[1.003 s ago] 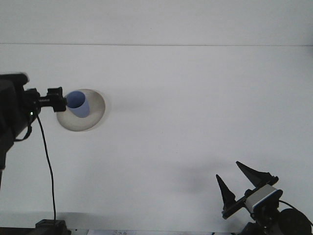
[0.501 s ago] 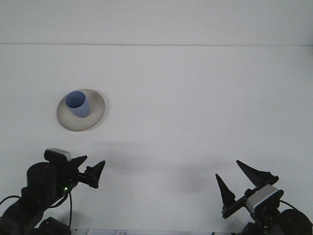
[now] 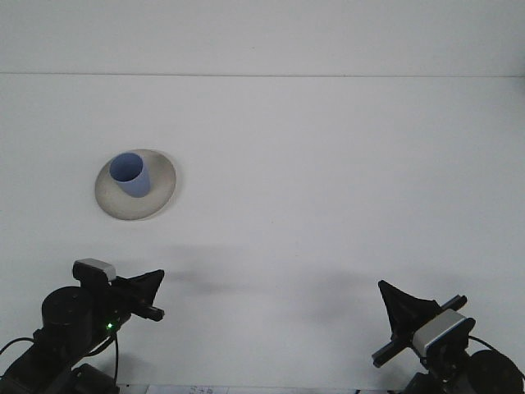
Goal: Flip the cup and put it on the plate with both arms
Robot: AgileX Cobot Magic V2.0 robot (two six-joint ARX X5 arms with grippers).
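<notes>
Black pincers (image 3: 150, 294) (image 3: 404, 318) low, both retracted.

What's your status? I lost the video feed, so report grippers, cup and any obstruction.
Left gripper shut, empty, low near table edge. Right gripper shut, empty, low right. Blue cup upright on plate. Nothing in the way.

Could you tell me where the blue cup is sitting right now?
In the front view, the blue cup stands upright on the plate on the left side of the white table, well beyond the left gripper, which is near the front edge.
</notes>
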